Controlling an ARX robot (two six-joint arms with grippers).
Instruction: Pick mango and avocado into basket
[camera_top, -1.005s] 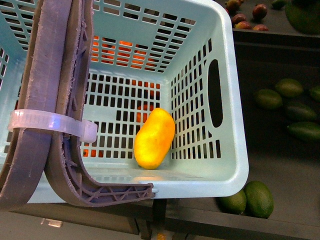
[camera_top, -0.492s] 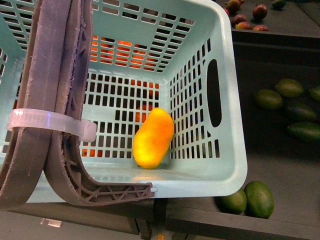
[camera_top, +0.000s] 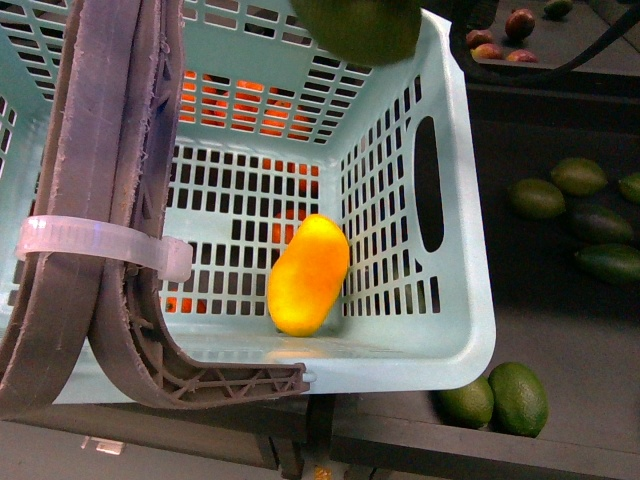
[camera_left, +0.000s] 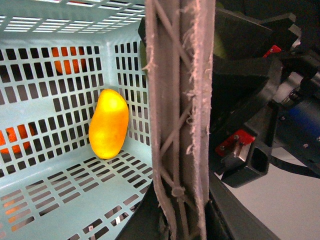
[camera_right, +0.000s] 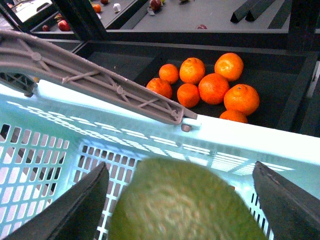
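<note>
Green avocado (camera_right: 185, 205) is clamped between the dark fingers (camera_right: 75, 210) of your right tool (camera_right: 182, 212). That arm comes in from the far side and hangs over the teal basket's (camera_top: 470, 250) back rim, pointing down into it. The yellow mango (camera_top: 308, 275) lies on the basket floor by the right wall. Your left tool (camera_left: 182, 220) sits at the grey handle (camera_left: 180, 125), but I can't tell if it's gripping.

1. In the front view a dark grey table (camera_top: 560, 300) fills the right of the frame; green oval fruits (camera_top: 575, 215) lie loose at mid right, two more (camera_top: 518, 398) at lower right;
2. a dark raised divider (camera_top: 550, 85) crosses the upper right; beyond it, a grey tier (camera_top: 560, 35) bears red-blushed fruits (camera_top: 519, 22);
3. the right wrist view shows oranges (camera_right: 214, 88) heaped in a dark compartment in front of a dark rail (camera_right: 200, 37);
4. the light is soft and even.
</note>
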